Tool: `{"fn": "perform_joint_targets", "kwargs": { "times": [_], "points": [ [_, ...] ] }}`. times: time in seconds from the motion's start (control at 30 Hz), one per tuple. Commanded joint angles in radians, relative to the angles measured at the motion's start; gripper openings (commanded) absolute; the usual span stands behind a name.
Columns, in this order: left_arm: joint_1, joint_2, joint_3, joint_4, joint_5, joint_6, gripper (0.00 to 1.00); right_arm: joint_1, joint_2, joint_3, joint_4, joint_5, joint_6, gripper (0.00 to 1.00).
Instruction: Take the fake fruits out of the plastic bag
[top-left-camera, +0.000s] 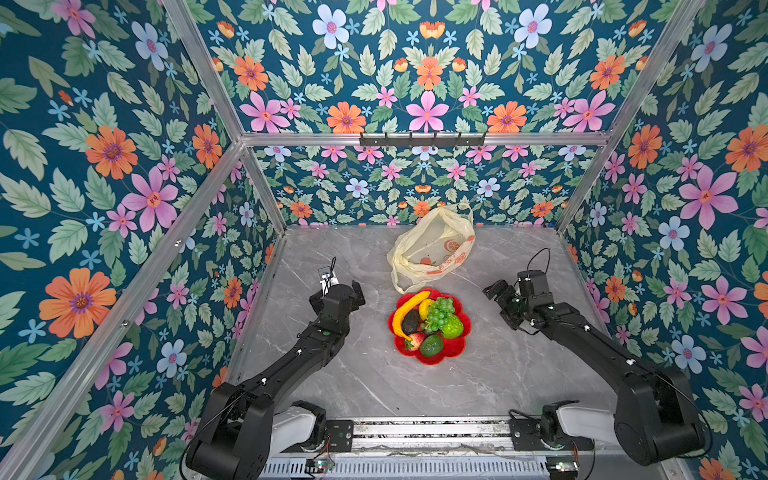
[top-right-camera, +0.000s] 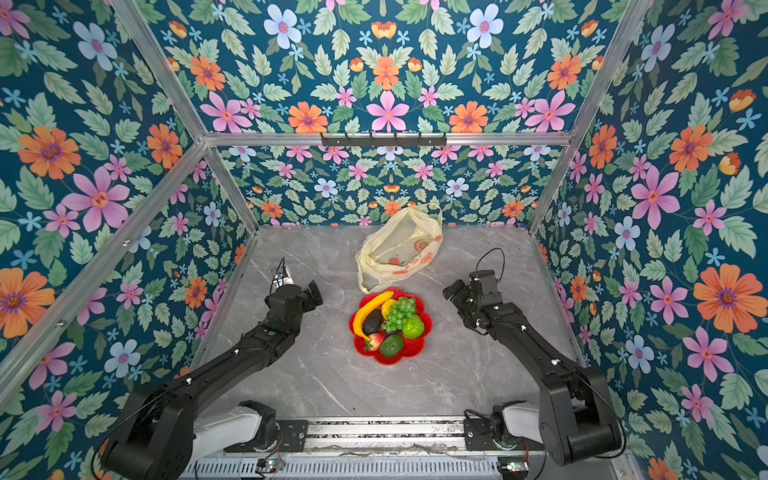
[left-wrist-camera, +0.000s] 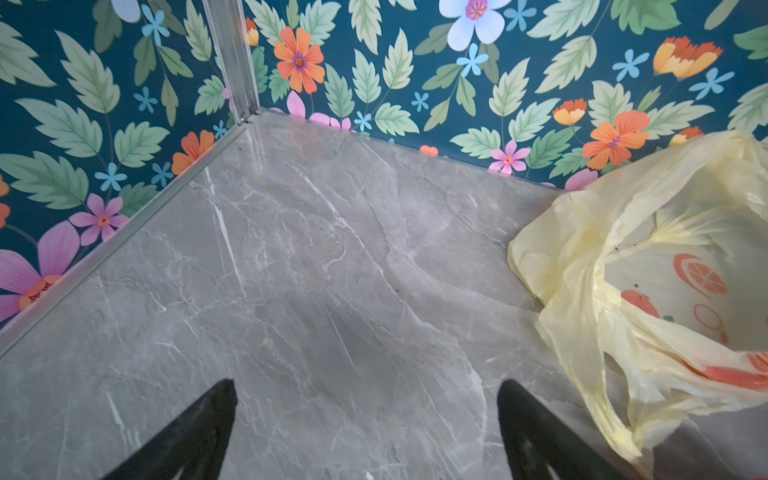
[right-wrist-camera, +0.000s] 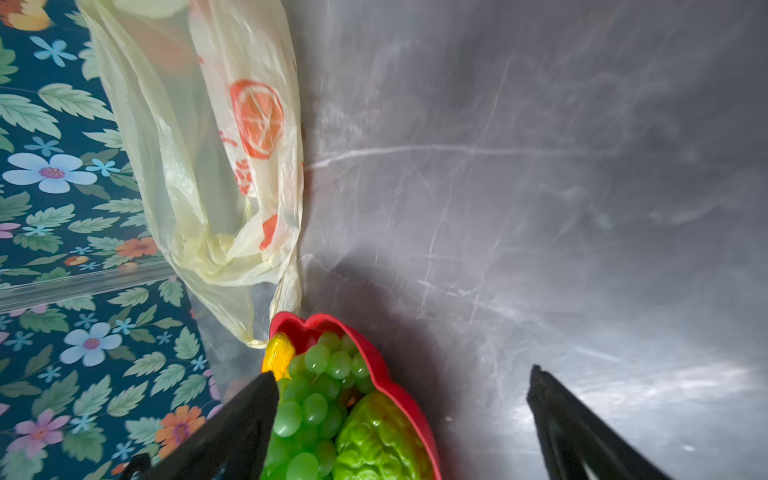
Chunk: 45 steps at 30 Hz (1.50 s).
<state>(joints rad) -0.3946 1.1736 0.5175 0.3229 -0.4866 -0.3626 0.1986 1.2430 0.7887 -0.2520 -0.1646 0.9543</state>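
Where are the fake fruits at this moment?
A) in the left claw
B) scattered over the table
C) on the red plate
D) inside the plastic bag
C: the fake fruits are piled on the red plate, while the plastic bag lies slack behind it.

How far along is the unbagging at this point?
Looks done: the fake fruits sit piled on the red plate, and the plastic bag lies slack behind it with no fruit showing through. In hand: nothing; left gripper and right gripper are open and empty. Left: apparently nothing.
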Motion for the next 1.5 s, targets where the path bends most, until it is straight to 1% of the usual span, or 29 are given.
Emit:
{"fn": "perform_joint_targets", "kwargs": {
  "times": [0.0, 0.1, 0.13, 0.17, 0.2, 0.3, 0.33, 0.37, 0.43, 0.53, 0.6, 0.63, 0.67, 0.77, 0.83, 0.9, 0.97, 1.0, 1.07, 1.13, 1.17, 1.2, 1.27, 1.3, 1.33, 1.37, 1.4, 1.43, 1.47],
  "points": [
    [0.003, -0.004, -0.013, 0.105, -0.138, 0.036, 1.0, -0.003, -0.029, 0.088, -0.163, 0.119, -0.221, 0.95],
    [0.013, -0.007, -0.036, 0.188, -0.246, 0.081, 1.0, -0.003, -0.056, 0.122, -0.202, 0.25, -0.322, 0.97],
    [0.022, -0.009, -0.06, 0.239, -0.256, 0.118, 1.0, -0.003, -0.068, 0.117, -0.191, 0.294, -0.353, 0.97],
    [0.033, -0.009, -0.099, 0.337, -0.271, 0.161, 1.0, -0.004, -0.083, 0.097, -0.165, 0.361, -0.382, 0.97],
    [0.045, -0.002, -0.126, 0.407, -0.307, 0.183, 1.0, -0.003, -0.105, 0.059, -0.11, 0.421, -0.437, 0.98],
    [0.076, 0.039, -0.15, 0.492, -0.395, 0.254, 0.99, -0.003, -0.163, -0.094, 0.135, 0.547, -0.582, 0.99],
    [0.081, 0.055, -0.156, 0.522, -0.409, 0.287, 0.99, -0.004, -0.174, -0.154, 0.228, 0.562, -0.644, 0.99],
    [0.088, 0.082, -0.175, 0.584, -0.421, 0.328, 0.98, -0.003, -0.181, -0.213, 0.379, 0.568, -0.72, 0.99],
    [0.093, 0.136, -0.238, 0.767, -0.416, 0.419, 0.97, -0.003, -0.167, -0.3, 0.533, 0.57, -0.834, 0.99],
    [0.105, 0.264, -0.351, 1.109, -0.377, 0.521, 0.97, -0.004, -0.084, -0.309, 0.581, 0.619, -0.874, 0.99],
    [0.108, 0.366, -0.384, 1.294, -0.364, 0.571, 0.99, -0.003, -0.022, -0.319, 0.647, 0.599, -0.901, 0.99],
    [0.097, 0.393, -0.387, 1.344, -0.372, 0.613, 1.0, -0.004, 0.01, -0.331, 0.699, 0.595, -0.914, 0.99],
    [0.094, 0.396, -0.377, 1.323, -0.375, 0.624, 1.0, -0.006, 0.048, -0.345, 0.76, 0.586, -0.929, 0.99],
    [0.101, 0.371, -0.357, 1.217, -0.303, 0.613, 1.0, -0.021, 0.147, -0.346, 0.856, 0.513, -0.991, 0.99],
    [0.102, 0.356, -0.359, 1.187, -0.252, 0.614, 1.0, -0.025, 0.188, -0.343, 0.91, 0.494, -1.023, 0.99],
    [0.102, 0.353, -0.351, 1.163, -0.233, 0.614, 1.0, -0.065, 0.187, -0.33, 0.874, 0.421, -0.998, 0.99],
    [0.103, 0.353, -0.336, 1.13, -0.217, 0.618, 1.0, -0.137, 0.168, -0.348, 0.882, 0.288, -0.957, 0.99],
    [0.104, 0.348, -0.333, 1.111, -0.197, 0.62, 1.0, -0.177, 0.161, -0.373, 0.914, 0.228, -0.932, 0.99],
    [0.102, 0.333, -0.337, 1.09, -0.163, 0.606, 1.0, -0.224, 0.164, -0.426, 1.004, 0.167, -0.895, 0.99],
    [0.11, 0.319, -0.368, 1.113, -0.075, 0.515, 1.0, -0.229, 0.214, -0.479, 1.17, 0.155, -0.902, 0.99],
    [0.11, 0.33, -0.362, 1.117, -0.033, 0.527, 1.0, -0.229, 0.208, -0.478, 1.151, 0.152, -0.902, 0.99],
    [0.111, 0.351, -0.346, 1.118, -0.032, 0.542, 1.0, -0.23, 0.187, -0.464, 1.085, 0.147, -0.899, 0.99],
    [0.111, 0.408, -0.324, 1.135, -0.072, 0.538, 1.0, -0.23, 0.211, -0.478, 1.158, 0.15, -0.9, 0.99],
    [0.115, 0.444, -0.306, 1.183, -0.096, 0.563, 1.0, -0.231, 0.193, -0.469, 1.104, 0.15, -0.898, 0.99],
    [0.118, 0.442, -0.295, 1.152, -0.114, 0.552, 1.0, -0.231, 0.195, -0.467, 1.109, 0.15, -0.899, 0.99],
    [0.133, 0.419, -0.282, 1.072, -0.1, 0.505, 1.0, -0.231, 0.206, -0.474, 1.143, 0.153, -0.899, 0.99],
    [0.158, 0.405, -0.268, 1.018, -0.069, 0.476, 1.0, -0.231, 0.201, -0.473, 1.132, 0.152, -0.898, 0.99],
    [0.179, 0.403, -0.261, 1.007, -0.041, 0.456, 1.0, -0.231, 0.192, -0.467, 1.102, 0.151, -0.9, 0.99],
    [0.201, 0.406, -0.254, 0.999, -0.013, 0.454, 1.0, -0.231, 0.199, -0.471, 1.123, 0.152, -0.898, 0.99]
  ]
}}
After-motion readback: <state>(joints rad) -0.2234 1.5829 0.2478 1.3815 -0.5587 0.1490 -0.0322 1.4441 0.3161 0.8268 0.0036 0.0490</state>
